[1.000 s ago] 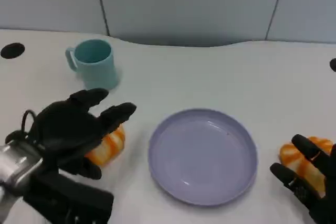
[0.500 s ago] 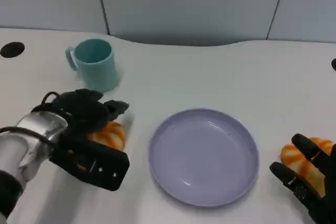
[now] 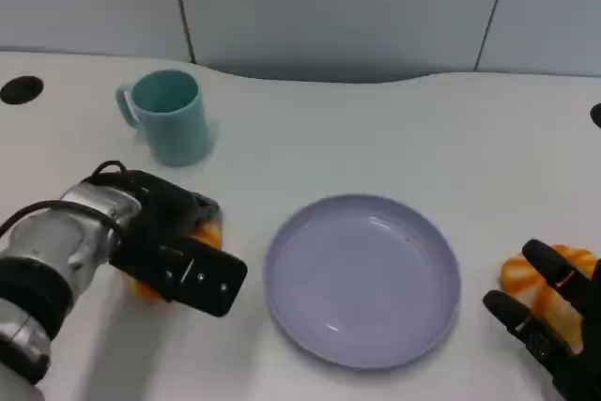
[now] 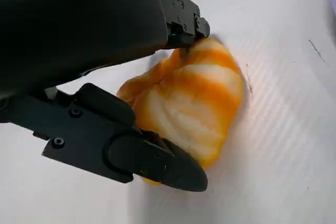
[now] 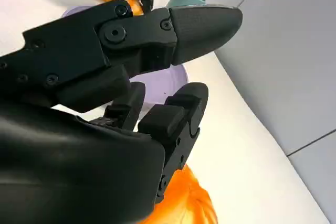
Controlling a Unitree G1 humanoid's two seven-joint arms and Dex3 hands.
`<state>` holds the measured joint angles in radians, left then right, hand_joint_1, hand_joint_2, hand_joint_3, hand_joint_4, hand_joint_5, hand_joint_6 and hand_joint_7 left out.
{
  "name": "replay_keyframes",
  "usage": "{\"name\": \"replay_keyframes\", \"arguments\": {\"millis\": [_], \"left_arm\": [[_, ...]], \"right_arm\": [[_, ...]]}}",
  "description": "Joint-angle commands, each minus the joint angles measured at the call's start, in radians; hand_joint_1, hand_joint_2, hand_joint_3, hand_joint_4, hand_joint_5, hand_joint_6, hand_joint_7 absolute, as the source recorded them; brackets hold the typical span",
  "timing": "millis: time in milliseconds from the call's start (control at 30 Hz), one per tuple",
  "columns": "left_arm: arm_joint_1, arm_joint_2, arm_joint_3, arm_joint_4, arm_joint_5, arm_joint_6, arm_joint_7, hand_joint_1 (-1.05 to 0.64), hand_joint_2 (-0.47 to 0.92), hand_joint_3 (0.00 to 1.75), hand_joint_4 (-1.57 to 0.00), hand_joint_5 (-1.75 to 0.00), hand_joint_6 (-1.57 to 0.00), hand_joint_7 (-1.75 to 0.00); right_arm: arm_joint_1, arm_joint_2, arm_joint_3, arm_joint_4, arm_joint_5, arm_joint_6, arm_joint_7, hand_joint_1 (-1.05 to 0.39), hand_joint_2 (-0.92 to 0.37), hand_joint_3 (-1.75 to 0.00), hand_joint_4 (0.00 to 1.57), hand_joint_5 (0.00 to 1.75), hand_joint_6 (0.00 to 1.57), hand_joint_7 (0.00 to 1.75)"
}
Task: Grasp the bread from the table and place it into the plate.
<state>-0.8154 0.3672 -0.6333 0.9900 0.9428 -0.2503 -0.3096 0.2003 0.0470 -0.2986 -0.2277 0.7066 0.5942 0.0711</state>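
An orange-and-white striped bread (image 3: 205, 233) lies on the white table left of the lilac plate (image 3: 362, 279). My left hand (image 3: 160, 241) lies over it. In the left wrist view the bread (image 4: 189, 98) sits between a finger (image 4: 184, 17) and the thumb (image 4: 157, 163), both touching it, so the hand grips it on the table. A second striped bread (image 3: 526, 279) lies right of the plate, partly under my right hand (image 3: 554, 335), whose fingers are spread above it. The right wrist view has that bread (image 5: 184, 203) below the spread fingers (image 5: 173, 114) and the plate (image 5: 176, 77) beyond them.
A teal mug (image 3: 169, 117) stands behind the left bread, close to my left forearm. A black hole (image 3: 21, 89) is set in the table at the far left. Grey wall panels rise behind the table's curved back edge.
My left hand has come down from above the left bread, turned over it and closed its fingers around it. The right hand, plate and mug have stayed put.
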Motion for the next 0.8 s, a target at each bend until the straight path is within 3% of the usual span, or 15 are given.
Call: {"name": "replay_keyframes", "arguments": {"millis": [33, 267, 400, 433, 500, 567, 700, 733, 800], "left_arm": [[0.026, 0.019, -0.044, 0.075, 0.014, -0.015, 0.090, -0.80, 0.74, 0.01, -0.06, -0.03, -0.11, -0.03], [0.052, -0.004, -0.118, 0.185, 0.050, 0.009, 0.355, -0.56, 0.87, 0.04, -0.23, -0.13, -0.23, -0.06], [0.050, -0.028, -0.131, 0.236, 0.041, 0.027, 0.457, -0.53, 0.92, 0.12, -0.31, -0.20, -0.34, -0.12], [0.049, -0.038, -0.124, 0.248, 0.029, 0.033, 0.471, -0.51, 0.92, 0.13, -0.29, -0.30, -0.33, -0.20], [0.047, -0.050, -0.118, 0.266, 0.015, 0.039, 0.487, -0.45, 0.92, 0.21, -0.20, -0.65, -0.15, -0.70], [0.038, -0.066, -0.104, 0.287, -0.009, 0.041, 0.472, -0.41, 0.92, 0.26, -0.24, -0.79, -0.12, -0.86], [0.015, -0.086, -0.106, 0.311, -0.029, 0.043, 0.423, -0.42, 0.92, 0.30, -0.39, -1.10, -0.37, -0.74], [0.004, -0.090, -0.132, 0.316, -0.008, 0.049, 0.416, -0.40, 0.91, 0.25, -0.41, -1.36, -0.41, -0.73], [-0.008, -0.095, -0.164, 0.321, 0.013, 0.057, 0.410, -0.37, 0.87, 0.18, -0.50, -1.67, -0.47, -0.74]], "right_arm": [[0.009, -0.019, -0.014, -0.020, 0.017, 0.002, 0.010, -0.37, -0.92, -0.22, 0.41, 0.88, 0.81, 0.05], [0.010, -0.024, -0.014, -0.029, 0.021, 0.009, -0.001, -0.38, -0.92, -0.21, 0.43, 0.89, 0.82, 0.05], [0.011, -0.019, -0.013, -0.038, 0.026, 0.012, -0.008, -0.37, -0.92, -0.22, 0.44, 0.89, 0.82, 0.05], [0.011, -0.018, -0.013, -0.040, 0.028, 0.013, -0.006, -0.37, -0.92, -0.23, 0.44, 0.89, 0.81, 0.05], [0.012, -0.019, -0.013, -0.041, 0.030, 0.014, -0.004, -0.37, -0.92, -0.24, 0.43, 0.88, 0.79, 0.04], [0.009, -0.018, -0.015, -0.042, 0.034, 0.019, -0.011, -0.37, -0.92, -0.24, 0.43, 0.88, 0.79, 0.04], [0.012, -0.018, -0.009, -0.047, 0.032, 0.014, -0.013, -0.37, -0.92, -0.26, 0.44, 0.88, 0.78, 0.03], [0.012, -0.019, -0.009, -0.047, 0.033, 0.014, -0.012, -0.37, -0.92, -0.26, 0.44, 0.88, 0.78, 0.03], [0.013, -0.019, -0.011, -0.045, 0.035, 0.013, -0.008, -0.38, -0.92, -0.26, 0.45, 0.88, 0.78, 0.03]]}}
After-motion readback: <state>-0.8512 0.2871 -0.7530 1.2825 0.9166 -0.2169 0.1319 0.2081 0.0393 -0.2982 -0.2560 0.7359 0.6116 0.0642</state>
